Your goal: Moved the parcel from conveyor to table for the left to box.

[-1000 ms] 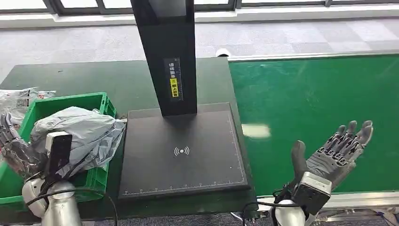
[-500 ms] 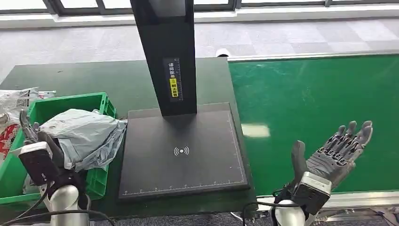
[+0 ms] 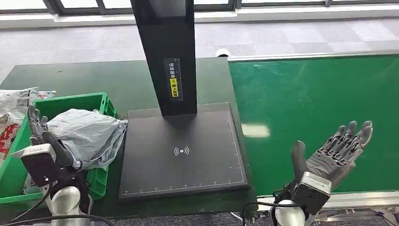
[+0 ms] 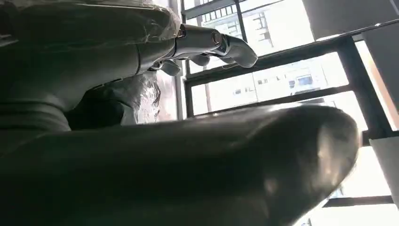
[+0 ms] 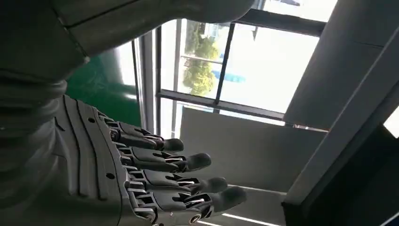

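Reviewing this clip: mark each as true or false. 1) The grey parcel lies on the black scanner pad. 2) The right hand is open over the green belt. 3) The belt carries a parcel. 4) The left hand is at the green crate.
1) False: the grey parcel sits in the green crate, draping over its rim; the scanner pad is bare.
2) True: the right hand holds nothing, fingers spread.
3) False: the visible belt is bare.
4) True: the left hand is beside the parcel.
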You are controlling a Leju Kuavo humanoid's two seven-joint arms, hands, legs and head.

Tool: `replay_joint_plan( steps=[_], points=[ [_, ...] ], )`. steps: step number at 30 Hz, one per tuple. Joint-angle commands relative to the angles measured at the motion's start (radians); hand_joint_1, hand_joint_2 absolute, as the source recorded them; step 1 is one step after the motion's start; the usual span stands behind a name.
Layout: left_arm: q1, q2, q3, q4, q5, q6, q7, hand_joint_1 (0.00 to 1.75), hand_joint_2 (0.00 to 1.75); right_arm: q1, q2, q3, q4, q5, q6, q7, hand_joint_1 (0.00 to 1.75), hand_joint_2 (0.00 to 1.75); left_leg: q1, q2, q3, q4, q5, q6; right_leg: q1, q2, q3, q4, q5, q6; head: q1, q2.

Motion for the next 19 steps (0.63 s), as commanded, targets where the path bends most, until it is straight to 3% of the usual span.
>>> replay_joint_plan(
  steps=[1, 11, 12, 13, 14, 17, 19],
  points=[
    [-0.01, 0.037, -0.033, 0.026, 0.007, -0.005, 0.004, 0.0, 0.0, -0.007, 0.009, -0.053, 0.028, -0.004, 0.002, 0.003, 0.0, 1.75, 0.0, -0.001, 0.001, -0.002, 0.0, 0.0, 0.0, -0.001, 0.001, -0.001, 0.0, -0.001, 0.0, 0.0],
    [-0.006, 0.045, -0.046, 0.019, 0.048, -0.022, -0.004, 0.0, 0.0, 0.0, 0.009, -0.052, 0.025, -0.001, 0.002, 0.003, 0.0, 1.75, 0.0, -0.001, 0.001, -0.001, 0.0, 0.0, 0.0, -0.001, 0.001, -0.001, 0.0, 0.0, 0.0, 0.0],
    [-0.002, 0.044, -0.048, 0.007, 0.06, -0.019, -0.016, 0.0, 0.0, 0.004, 0.01, -0.05, 0.02, 0.0, 0.002, 0.003, 0.0, 1.75, 0.0, -0.001, 0.001, -0.002, 0.001, 0.0, 0.0, -0.001, 0.002, -0.002, 0.0, -0.001, 0.0, 0.0],
    [0.042, 0.036, -0.115, -0.167, 0.13, 0.036, -0.132, 0.0, 0.0, 0.008, -0.001, -0.019, 0.003, -0.011, 0.002, 0.003, 0.0, 1.75, 0.0, -0.001, 0.001, -0.002, 0.0, 0.0, 0.0, -0.001, 0.001, -0.001, 0.0, -0.001, 0.0, 0.0],
    [0.07, 0.053, -0.181, -0.237, 0.132, 0.089, -0.132, 0.0, 1.75, 0.01, -0.006, 0.001, 0.002, 0.0, 0.002, 0.003, 0.0, 1.75, 0.001, 0.0, -0.001, 0.0, 0.0, 0.0, 0.001, -0.001, -0.001, 0.0, 0.0, 0.0, 0.0, 0.0],
    [0.128, 0.084, -0.329, -0.419, 0.018, 0.271, -0.132, 0.0, 1.75, 0.011, -0.05, 0.125, 0.012, 0.08, 0.002, 0.003, 0.0, 1.75, 0.001, 0.002, -0.002, 0.001, -0.001, 0.001, 0.001, 0.001, -0.002, 0.0, 0.0, -0.001, 0.0, 0.0],
    [0.154, 0.06, -0.362, -0.511, -0.055, 0.271, -0.132, 0.0, 1.75, 0.01, -0.065, 0.193, 0.033, 0.128, 0.002, 0.003, 0.0, 1.75, 0.001, 0.002, -0.001, 0.0, -0.001, 0.0, 0.001, 0.002, -0.001, 0.0, 0.0, 0.0, 0.0, 0.0]
  ],
)
